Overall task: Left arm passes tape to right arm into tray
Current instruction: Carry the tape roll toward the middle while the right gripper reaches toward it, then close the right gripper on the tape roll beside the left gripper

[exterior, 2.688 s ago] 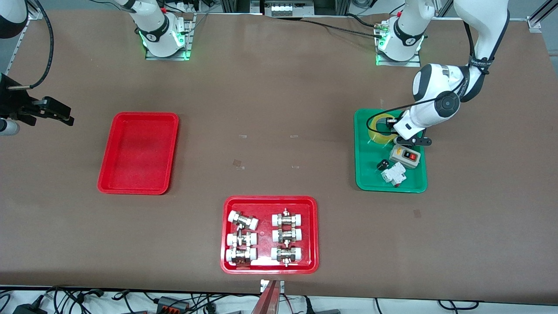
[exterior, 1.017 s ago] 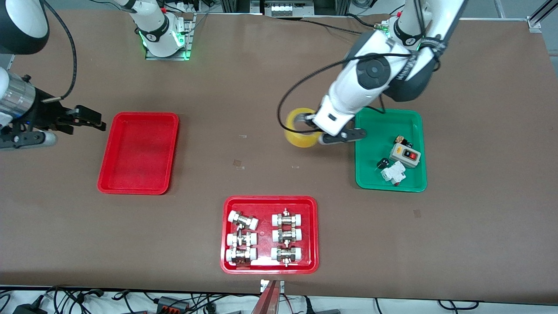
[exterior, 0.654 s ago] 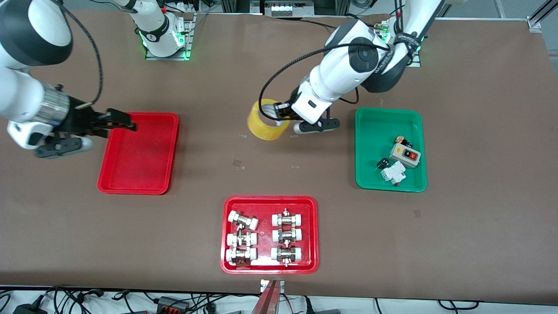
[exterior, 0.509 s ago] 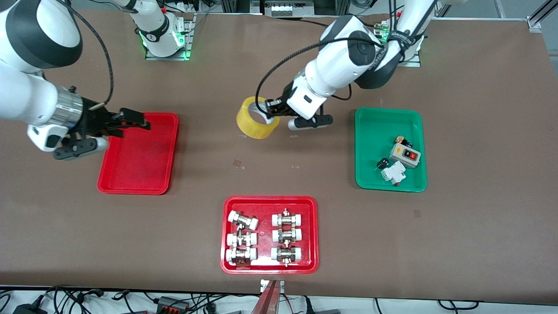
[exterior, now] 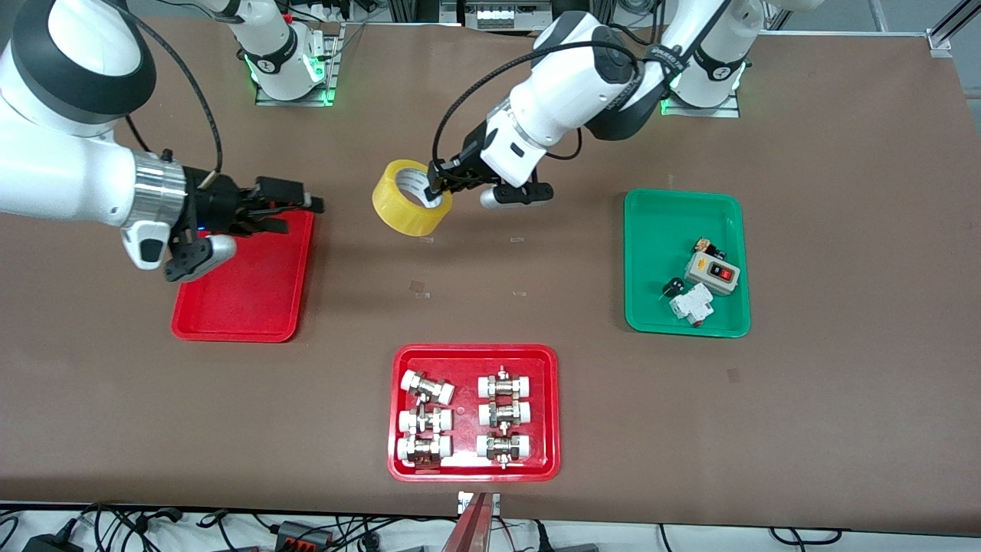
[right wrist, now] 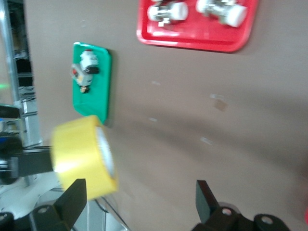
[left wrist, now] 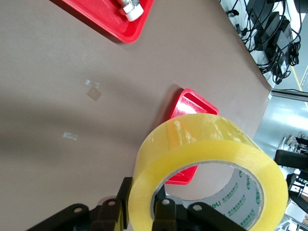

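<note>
Tape (exterior: pixel 410 198) hangs mid-air in the upper middle of the front view, over bare table, and we see the left gripper (exterior: pixel 438 187) pinching its rim. From the frame's upper left the right arm (exterior: pixel 69 172) reaches in, and the right gripper (exterior: pixel 303 205), fingers spread, hovers over the plain red tray's (exterior: pixel 253 307) top corner. We think the tape and those fingers are apart. Lower centre sits the fittings tray (exterior: pixel 474 468), mid-right the green tray (exterior: pixel 651 245).

Tape (exterior: pixel 411 197) in left pincer (exterior: pixel 438 186) now off green tray (exterior: pixel 684 325), nearer right pincer (exterior: pixel 297 208) over tray (exterior: pixel 230 328)
</note>
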